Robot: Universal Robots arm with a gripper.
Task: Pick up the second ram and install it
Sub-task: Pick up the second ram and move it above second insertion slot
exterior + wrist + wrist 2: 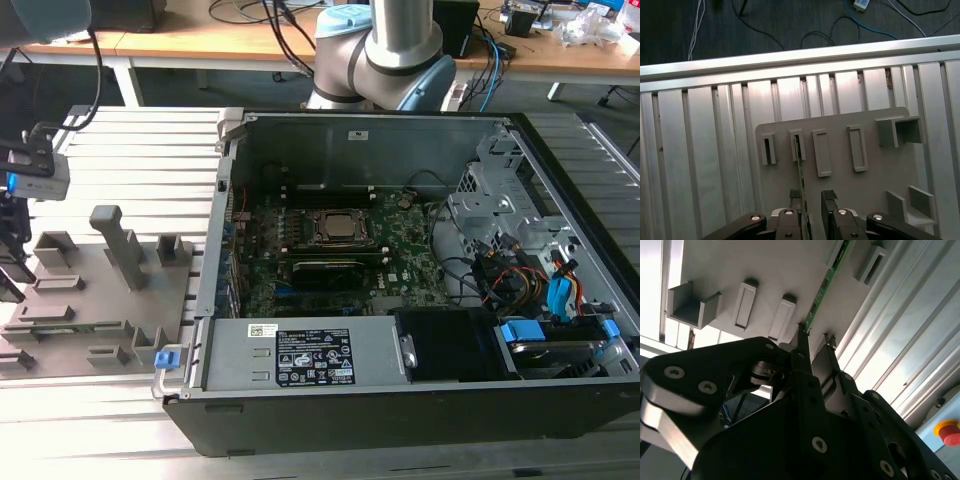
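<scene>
The second ram is a thin green board standing on edge in a slot of the grey fixture plate. In the second wrist view the ram runs as a narrow green strip toward the fingers. My gripper is open. Its two fingertips straddle the near end of the ram, which lies close beside one finger, with a gap to the other. The second wrist view gives the same picture at the gripper. At the exterior view's far left, the gripper hangs over the fixture plate.
The open computer case lies at the exterior view's right, with the motherboard and its processor socket inside. Several empty grey holders stand on the fixture plate. A ribbed aluminium table surrounds the plate. A red button sits nearby.
</scene>
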